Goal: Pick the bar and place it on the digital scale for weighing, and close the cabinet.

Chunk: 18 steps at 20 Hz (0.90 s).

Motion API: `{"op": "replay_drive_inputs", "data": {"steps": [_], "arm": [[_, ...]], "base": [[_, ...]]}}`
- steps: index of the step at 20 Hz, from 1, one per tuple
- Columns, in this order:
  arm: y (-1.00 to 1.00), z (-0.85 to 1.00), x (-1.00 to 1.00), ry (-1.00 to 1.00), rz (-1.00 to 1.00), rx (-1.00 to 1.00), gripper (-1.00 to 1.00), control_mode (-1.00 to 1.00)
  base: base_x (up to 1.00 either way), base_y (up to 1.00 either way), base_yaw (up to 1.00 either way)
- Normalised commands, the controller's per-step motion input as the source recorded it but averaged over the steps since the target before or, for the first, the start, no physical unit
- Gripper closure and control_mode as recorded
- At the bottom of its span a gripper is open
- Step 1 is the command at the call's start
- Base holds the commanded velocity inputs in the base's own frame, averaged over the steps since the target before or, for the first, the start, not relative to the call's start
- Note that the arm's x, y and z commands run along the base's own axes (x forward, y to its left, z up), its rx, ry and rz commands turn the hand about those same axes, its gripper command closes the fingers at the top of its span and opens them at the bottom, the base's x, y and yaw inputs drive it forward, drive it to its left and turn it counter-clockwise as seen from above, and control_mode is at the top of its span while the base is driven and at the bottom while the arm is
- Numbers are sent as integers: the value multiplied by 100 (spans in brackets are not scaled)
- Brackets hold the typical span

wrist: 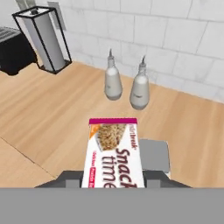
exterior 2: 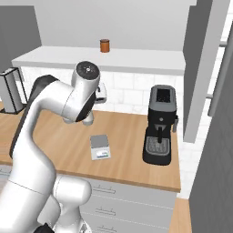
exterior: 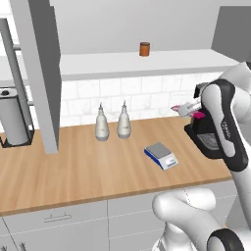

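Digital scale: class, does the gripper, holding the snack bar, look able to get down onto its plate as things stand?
Probably yes. The gripper holds the bar above the counter, and the digital scale lies bare.

The arm (exterior 2: 50, 104) is glossy white with rounded links and dark grey to black bands at its joints. One joint ends in a round dark cap — ringed with small dots. Behind the hand, a black link carries faint white lettering.

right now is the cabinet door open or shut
Open. In the left base view the cabinet door stands swung out edge-on over the counter, and the shelf inside shows, with a brown jar on it.
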Motion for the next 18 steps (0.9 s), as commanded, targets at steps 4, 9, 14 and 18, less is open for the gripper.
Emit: {"op": "replay_drive_inputs", "data": {"steps": [4,9,14,18], "arm": [[19,-49,0,0,24,-4,100,-100],[16,-55,3,0,19,-6,100,-100],[3,-66,12,0,22,-4,100,-100],[2,-57,41,0,13,-3,100,-100]], "base": [[0,0,0],[0,0,0],[0,0,0],[0,0,0]]}}
